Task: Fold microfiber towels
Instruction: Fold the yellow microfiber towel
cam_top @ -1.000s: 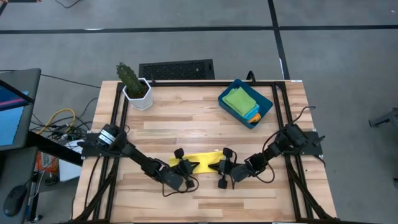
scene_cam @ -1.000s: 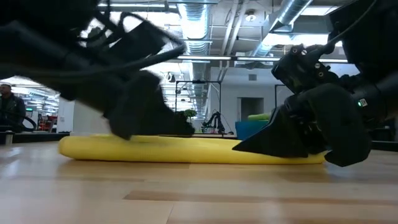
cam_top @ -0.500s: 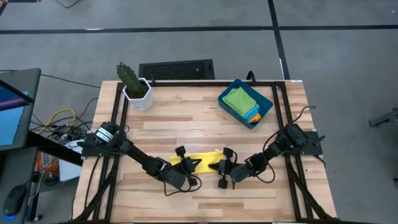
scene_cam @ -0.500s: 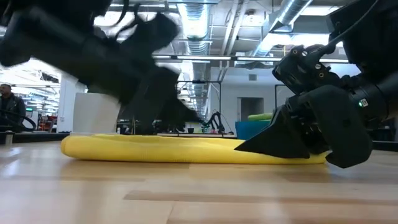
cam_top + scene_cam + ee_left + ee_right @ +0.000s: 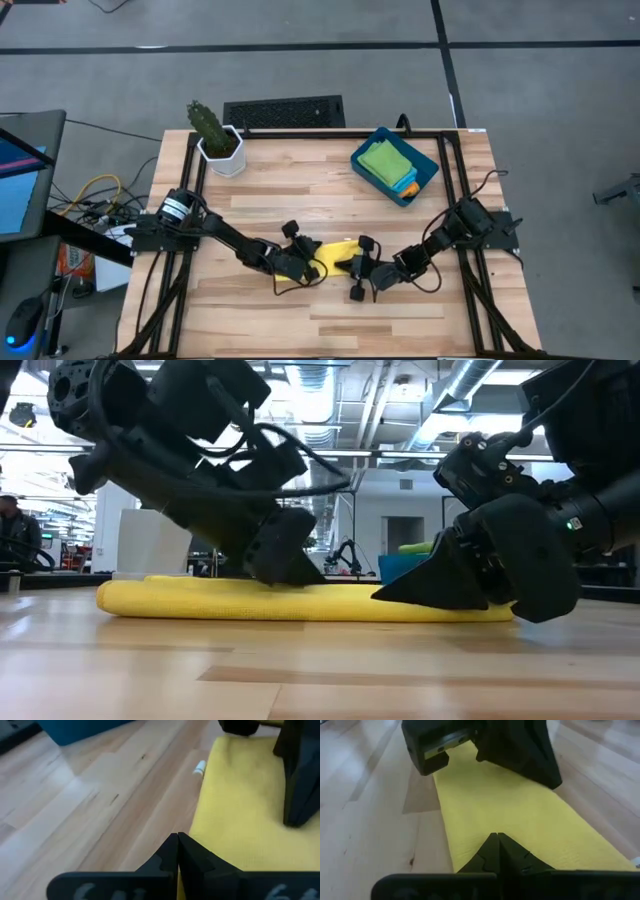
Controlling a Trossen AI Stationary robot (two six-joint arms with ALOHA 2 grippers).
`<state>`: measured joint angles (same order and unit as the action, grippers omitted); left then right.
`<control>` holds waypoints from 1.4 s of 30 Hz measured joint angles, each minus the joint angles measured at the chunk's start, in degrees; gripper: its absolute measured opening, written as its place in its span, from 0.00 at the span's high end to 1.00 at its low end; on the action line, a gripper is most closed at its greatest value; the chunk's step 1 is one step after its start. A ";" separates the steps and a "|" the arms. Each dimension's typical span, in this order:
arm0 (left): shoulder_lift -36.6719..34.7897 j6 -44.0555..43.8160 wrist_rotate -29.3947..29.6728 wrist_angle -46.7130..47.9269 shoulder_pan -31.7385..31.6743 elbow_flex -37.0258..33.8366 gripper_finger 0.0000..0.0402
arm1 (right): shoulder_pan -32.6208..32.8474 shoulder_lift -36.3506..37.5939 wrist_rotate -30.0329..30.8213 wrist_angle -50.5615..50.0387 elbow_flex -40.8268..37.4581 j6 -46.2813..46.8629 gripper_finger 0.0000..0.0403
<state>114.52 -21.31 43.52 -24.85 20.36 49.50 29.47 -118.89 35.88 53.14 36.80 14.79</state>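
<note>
While overhead hides it, low view shows yellow towel flat.

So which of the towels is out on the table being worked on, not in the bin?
The yellow towel, lying flat between the left gripper and right gripper. The green towel sits stacked in the blue bin.

Yellow towel mostly under arms

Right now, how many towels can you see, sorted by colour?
Yellow towel: 1, flat on the table
Green towel: 1, in the bin
Orange towel: 1, an edge showing in the bin
Light blue towel: 1, in the bin
Total: 4 visible
</note>
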 joint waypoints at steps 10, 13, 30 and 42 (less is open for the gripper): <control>0.00 1.10 -1.29 0.13 -1.96 -0.69 1.00 | -0.14 9.20 0.74 -0.10 0.07 -9.24 0.96; 0.00 4.74 -0.51 -0.64 -3.07 -0.69 1.00 | -0.76 11.88 1.38 0.00 0.10 -10.39 0.95; -14.81 -18.34 5.90 20.89 14.41 -1.12 1.00 | -1.58 8.50 -8.24 -2.78 1.59 -12.16 0.95; -3.79 -43.75 11.25 28.46 20.35 -1.51 1.00 | -3.00 -1.29 -13.49 -0.35 4.46 -9.24 0.96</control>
<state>110.73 -65.06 54.76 3.62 40.71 48.00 26.47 -120.18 22.39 52.79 41.26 5.55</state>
